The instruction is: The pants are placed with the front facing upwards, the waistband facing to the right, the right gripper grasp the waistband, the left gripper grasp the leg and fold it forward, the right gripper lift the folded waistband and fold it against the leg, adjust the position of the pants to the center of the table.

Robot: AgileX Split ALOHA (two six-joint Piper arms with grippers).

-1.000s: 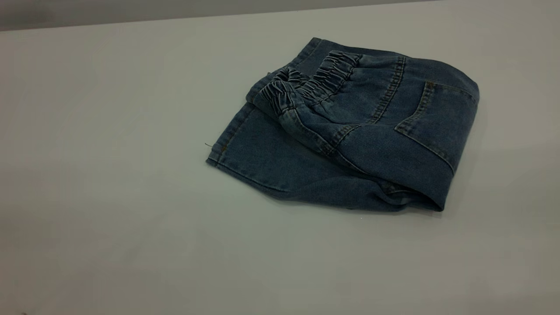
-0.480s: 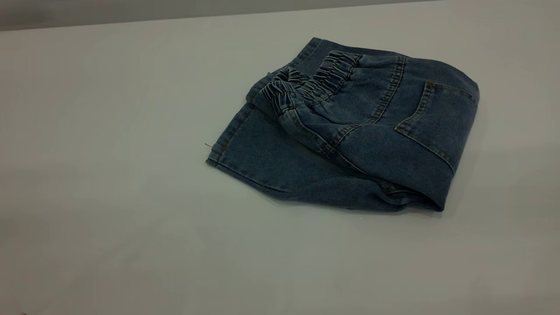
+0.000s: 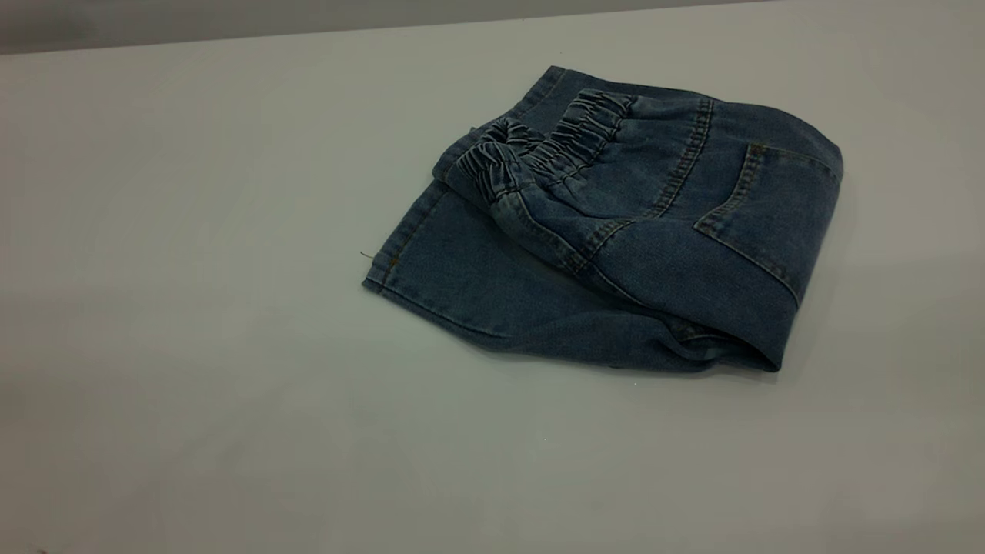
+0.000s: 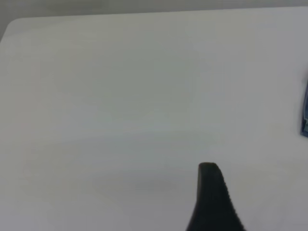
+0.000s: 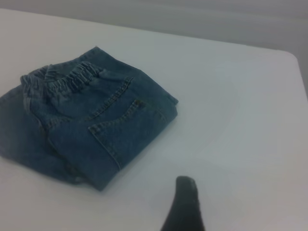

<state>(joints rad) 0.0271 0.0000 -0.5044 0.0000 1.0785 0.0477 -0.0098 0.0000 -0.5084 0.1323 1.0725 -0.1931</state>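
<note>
The blue denim pants (image 3: pixel 654 254) lie folded in a compact bundle on the table (image 3: pixel 192 346), right of the middle and toward the far side. The ruched waistband (image 3: pixel 554 150) is turned over on top and lies toward the hem side, over the leg (image 3: pixel 462 277). Nothing touches the pants, and no gripper shows in the exterior view. In the right wrist view, a black tip of my right gripper (image 5: pixel 186 185) hangs over bare table, well apart from the pants (image 5: pixel 91 120) and their waistband (image 5: pixel 67 79). My left gripper (image 4: pixel 209 171) is over bare table, with a sliver of the pants (image 4: pixel 305 110) at the frame's edge.
The table's far edge (image 3: pixel 308 31) runs along the back, with a grey wall behind it. A rounded table corner (image 5: pixel 293 53) shows in the right wrist view. Bare table surface spreads left of and in front of the pants.
</note>
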